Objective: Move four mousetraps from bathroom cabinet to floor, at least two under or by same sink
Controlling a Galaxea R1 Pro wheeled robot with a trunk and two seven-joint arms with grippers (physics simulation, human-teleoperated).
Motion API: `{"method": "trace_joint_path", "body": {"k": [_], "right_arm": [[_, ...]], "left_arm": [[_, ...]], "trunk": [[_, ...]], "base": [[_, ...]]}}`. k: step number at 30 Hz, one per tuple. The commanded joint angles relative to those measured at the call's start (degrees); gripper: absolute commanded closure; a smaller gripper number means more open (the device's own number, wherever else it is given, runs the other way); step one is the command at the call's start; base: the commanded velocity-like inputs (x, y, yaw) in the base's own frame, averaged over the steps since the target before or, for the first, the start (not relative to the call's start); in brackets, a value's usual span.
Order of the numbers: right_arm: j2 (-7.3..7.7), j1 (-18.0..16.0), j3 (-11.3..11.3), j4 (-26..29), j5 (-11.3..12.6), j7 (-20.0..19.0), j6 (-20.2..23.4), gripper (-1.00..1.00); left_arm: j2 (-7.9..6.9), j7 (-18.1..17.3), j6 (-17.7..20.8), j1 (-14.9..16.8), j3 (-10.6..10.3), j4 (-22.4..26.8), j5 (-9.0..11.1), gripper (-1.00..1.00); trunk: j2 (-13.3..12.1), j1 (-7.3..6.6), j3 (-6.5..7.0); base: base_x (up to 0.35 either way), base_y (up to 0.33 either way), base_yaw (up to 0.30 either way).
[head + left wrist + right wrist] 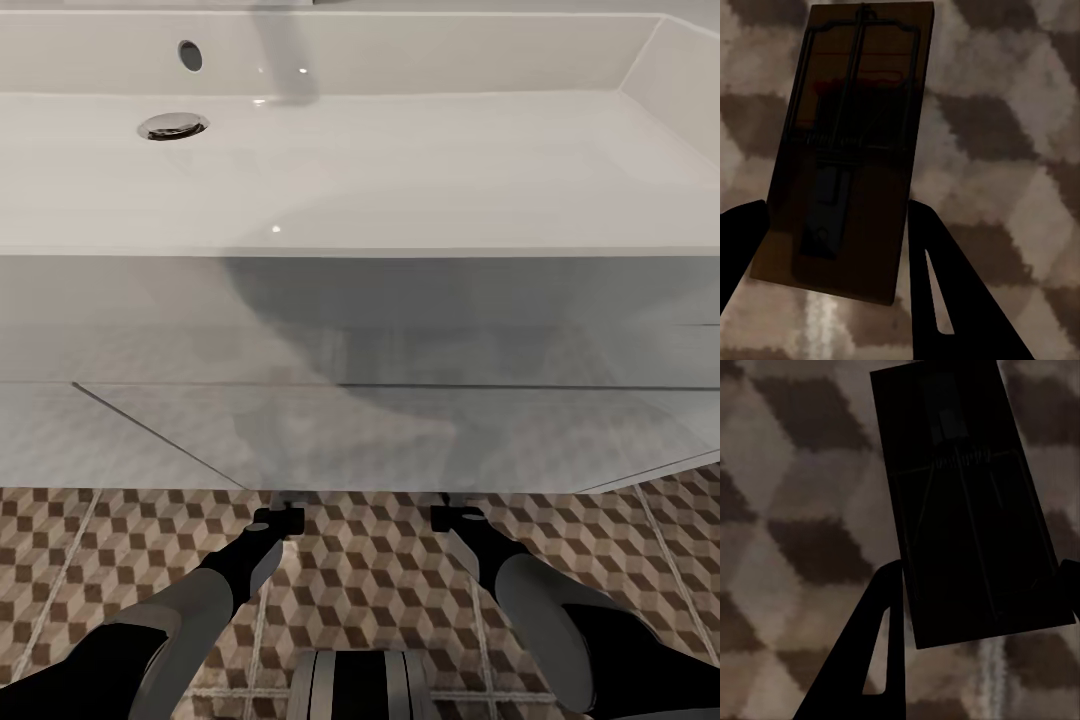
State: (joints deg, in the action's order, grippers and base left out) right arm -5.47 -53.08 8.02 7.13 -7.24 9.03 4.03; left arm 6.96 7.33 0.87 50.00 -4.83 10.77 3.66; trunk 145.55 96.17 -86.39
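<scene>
Left claw [832, 262] closed on a mousetrap [847, 150] – fingers at its long edges, right claw [982, 607] gripping a second mousetrap [960, 502], both just above the cube-patterned bathroom floor [380, 570], beneath the near edge of the white bathroom sink [400, 170].

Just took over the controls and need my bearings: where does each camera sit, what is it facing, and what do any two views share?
Head view: on the head, looking down over the bathroom sink and its vanity; both forearms reach under it.
Left wrist view: at the left gripper, facing the bathroom floor; dark fingers flank a mousetrap.
Right wrist view: at the right gripper, facing down; fingers flank another mousetrap.
All three show the cube-patterned tiles.
</scene>
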Motion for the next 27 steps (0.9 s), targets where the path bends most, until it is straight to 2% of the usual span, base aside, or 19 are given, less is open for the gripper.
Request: {"method": "trace_joint_path", "body": {"k": [1,27], "right_arm": [[-0.02,0.0,0.4,0.1,-0.5,0.1,0.4,1.00],[-0.01,0.1,0.4,-0.4,-0.6,0.1,0.3,1.00]], "left_arm": [[-0.01,0.3,0.1,0.0,-0.5,0.0,0.4,1.00],[0.10,0.3,0.0,0.0,-0.5,0.1,0.2,1.00]], "trunk": [[0.0,-0.01,-0.03],[0.0,-0.01,-0.03]], "base": [[0.000,0.000,0.000],[0.000,0.000,0.000]]}}
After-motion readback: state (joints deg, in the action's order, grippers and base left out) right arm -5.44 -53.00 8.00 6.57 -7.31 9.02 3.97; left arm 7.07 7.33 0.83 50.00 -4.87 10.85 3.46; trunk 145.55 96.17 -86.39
